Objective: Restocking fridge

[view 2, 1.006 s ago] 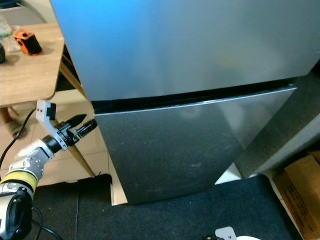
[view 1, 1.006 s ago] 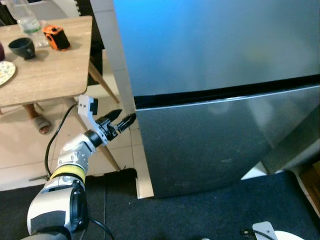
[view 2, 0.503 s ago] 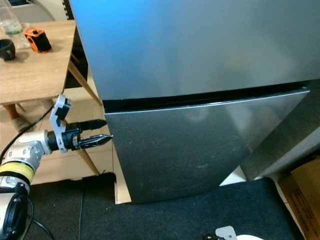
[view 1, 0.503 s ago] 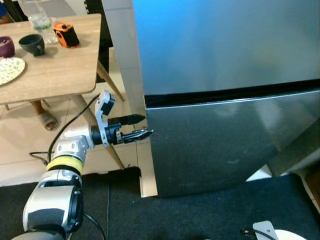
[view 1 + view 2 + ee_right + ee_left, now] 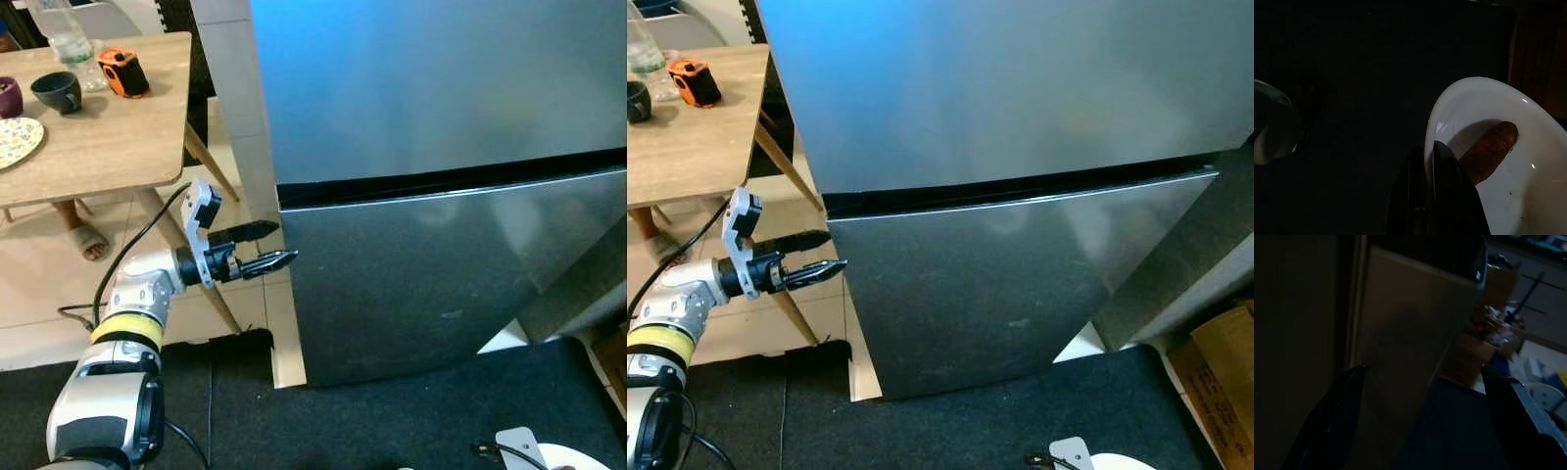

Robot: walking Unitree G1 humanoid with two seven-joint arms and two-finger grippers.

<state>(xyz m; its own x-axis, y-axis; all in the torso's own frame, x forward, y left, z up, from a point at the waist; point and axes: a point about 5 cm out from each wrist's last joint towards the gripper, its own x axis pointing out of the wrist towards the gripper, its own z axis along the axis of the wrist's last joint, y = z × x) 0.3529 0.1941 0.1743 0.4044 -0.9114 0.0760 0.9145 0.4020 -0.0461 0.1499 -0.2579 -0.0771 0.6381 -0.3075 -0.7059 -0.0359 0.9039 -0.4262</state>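
Two jaws: left gripper (image 5: 276,245) parted at the fridge (image 5: 441,196) door edge; right gripper (image 5: 1430,161) pinches a white bowl (image 5: 1518,147) rim.

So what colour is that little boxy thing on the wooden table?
The small boxy gadget is orange and black, clearest in the left eye view.

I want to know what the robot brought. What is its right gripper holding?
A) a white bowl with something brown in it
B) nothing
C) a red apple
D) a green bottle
A: in the right wrist view the right gripper pinches the rim of a white bowl holding a brown piece of food.
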